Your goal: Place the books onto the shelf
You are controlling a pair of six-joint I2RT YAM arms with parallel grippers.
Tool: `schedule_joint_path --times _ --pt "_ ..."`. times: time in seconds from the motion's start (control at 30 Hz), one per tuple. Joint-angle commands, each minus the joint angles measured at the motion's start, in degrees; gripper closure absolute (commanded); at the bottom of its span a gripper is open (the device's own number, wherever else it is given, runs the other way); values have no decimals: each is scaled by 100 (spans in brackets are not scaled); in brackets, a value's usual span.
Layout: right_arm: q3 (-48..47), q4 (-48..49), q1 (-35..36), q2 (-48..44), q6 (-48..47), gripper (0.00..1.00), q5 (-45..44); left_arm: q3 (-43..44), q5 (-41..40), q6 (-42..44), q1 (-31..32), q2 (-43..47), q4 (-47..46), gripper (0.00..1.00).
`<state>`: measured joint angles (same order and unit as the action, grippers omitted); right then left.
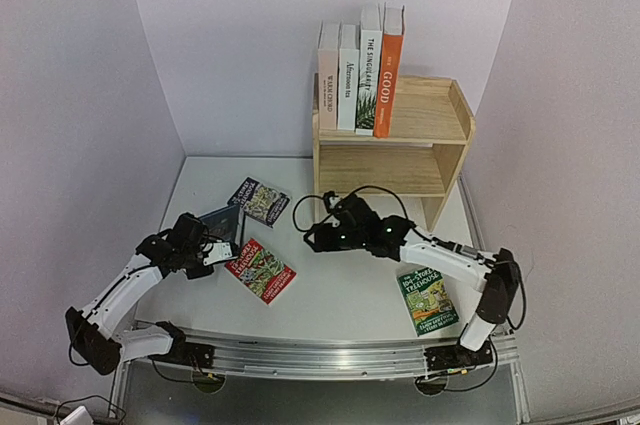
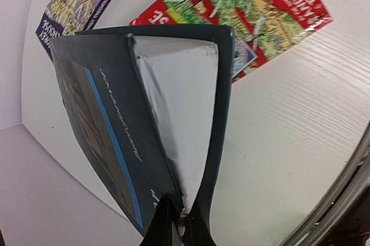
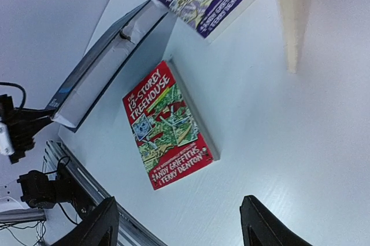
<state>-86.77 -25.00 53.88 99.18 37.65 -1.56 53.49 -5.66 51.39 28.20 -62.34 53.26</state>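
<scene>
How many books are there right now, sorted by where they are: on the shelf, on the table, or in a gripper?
Upright on the shelf: 4 (three white books, one orange book)
Flat on the table: 3 (purple book, red book, green book)
Held by the left gripper: 1 (dark blue book)
Total: 8 books

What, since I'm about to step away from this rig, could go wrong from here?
1. The left gripper pinches the dark blue book by one edge only, and it gapes open; it may slip or bend.
2. The right gripper hangs open between that book and the shelf, so a carry could strike it.
3. The four upright books on the shelf could topple if bumped.
</scene>
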Motion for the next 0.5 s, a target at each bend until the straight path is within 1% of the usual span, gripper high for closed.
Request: schedule_joint_path --times 0.0,0.13,0.23,0.3,0.4,0.47 --pt "-1192 77 386 1050 606 30 371 -174 1518 125 218 366 1257 100" --pt "-2276 144 527 2200 1276 31 707 -356 1824 625 255 514 1526 100" --pt "-3129 199 663 3110 1544 32 1065 -607 1860 987 271 531 1448 100" --pt "-3616 207 686 3534 1738 32 1204 -749 1854 1183 273 497 1339 100" --pt "-3793 282 683 3853 2148 31 1058 -837 1884 1346 282 405 1187 100" --pt "-4000 312 660 4107 2320 31 1206 -854 1907 1397 283 374 1112 100"
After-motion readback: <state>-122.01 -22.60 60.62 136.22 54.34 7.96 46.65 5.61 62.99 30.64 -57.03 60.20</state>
